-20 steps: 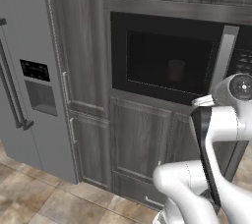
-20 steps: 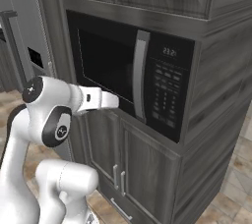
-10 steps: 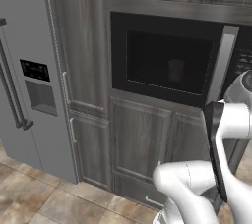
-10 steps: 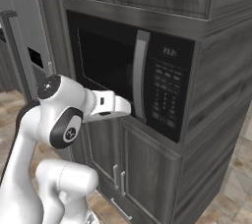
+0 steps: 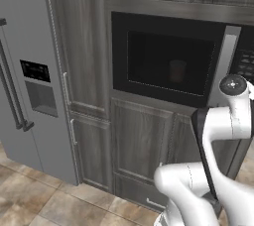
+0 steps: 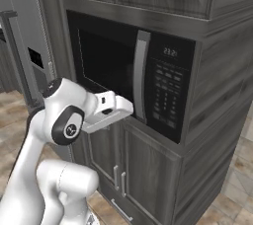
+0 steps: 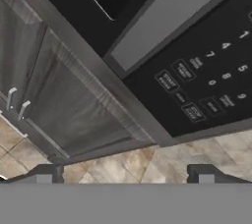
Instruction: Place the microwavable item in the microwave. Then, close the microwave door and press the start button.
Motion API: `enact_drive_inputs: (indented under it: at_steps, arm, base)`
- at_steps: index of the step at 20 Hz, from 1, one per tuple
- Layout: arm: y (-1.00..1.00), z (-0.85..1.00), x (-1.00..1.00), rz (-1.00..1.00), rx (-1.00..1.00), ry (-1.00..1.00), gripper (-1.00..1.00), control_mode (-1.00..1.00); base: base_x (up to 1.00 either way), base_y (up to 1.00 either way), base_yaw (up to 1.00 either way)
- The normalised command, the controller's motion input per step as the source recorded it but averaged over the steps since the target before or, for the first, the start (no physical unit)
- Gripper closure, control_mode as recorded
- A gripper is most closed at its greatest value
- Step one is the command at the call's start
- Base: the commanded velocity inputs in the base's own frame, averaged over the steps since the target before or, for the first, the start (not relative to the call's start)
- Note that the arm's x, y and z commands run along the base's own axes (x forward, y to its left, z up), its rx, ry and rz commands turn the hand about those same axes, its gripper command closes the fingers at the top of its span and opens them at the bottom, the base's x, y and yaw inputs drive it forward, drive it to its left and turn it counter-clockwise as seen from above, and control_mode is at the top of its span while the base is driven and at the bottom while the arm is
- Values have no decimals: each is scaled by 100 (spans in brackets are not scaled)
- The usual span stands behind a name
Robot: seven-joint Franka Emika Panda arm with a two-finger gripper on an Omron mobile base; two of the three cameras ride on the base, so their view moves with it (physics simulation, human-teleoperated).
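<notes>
Black microwave door (image 5: 168, 64) shut, pinkish translucent cup (image 5: 177, 70) inside; two-finger gripper (image 7: 125, 173), fingers spread, should approach the black keypad panel (image 7: 206, 78) squarely.

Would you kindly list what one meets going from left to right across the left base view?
Refrigerator → tall cabinet door → microwave door window with the cup behind it → silver handle bar → keypad panel.
</notes>
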Motion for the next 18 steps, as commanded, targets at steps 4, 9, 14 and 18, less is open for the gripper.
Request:
enact_drive_inputs:
  at_steps: [4, 9, 14, 18]
  arm:
    - [-29, -19, 31, 6, -5, 8, -100, -100]
    - [-24, -30, 37, 15, 0, 0, -100, -100]
    - [-19, -39, 27, 15, 0, 0, -100, -100]
    - [-21, -24, 19, 10, 0, 0, -100, -100]
  base:
    - [0, 0, 0]
    - [0, 0, 0]
    - [0, 0, 0]
    - [0, 0, 0]
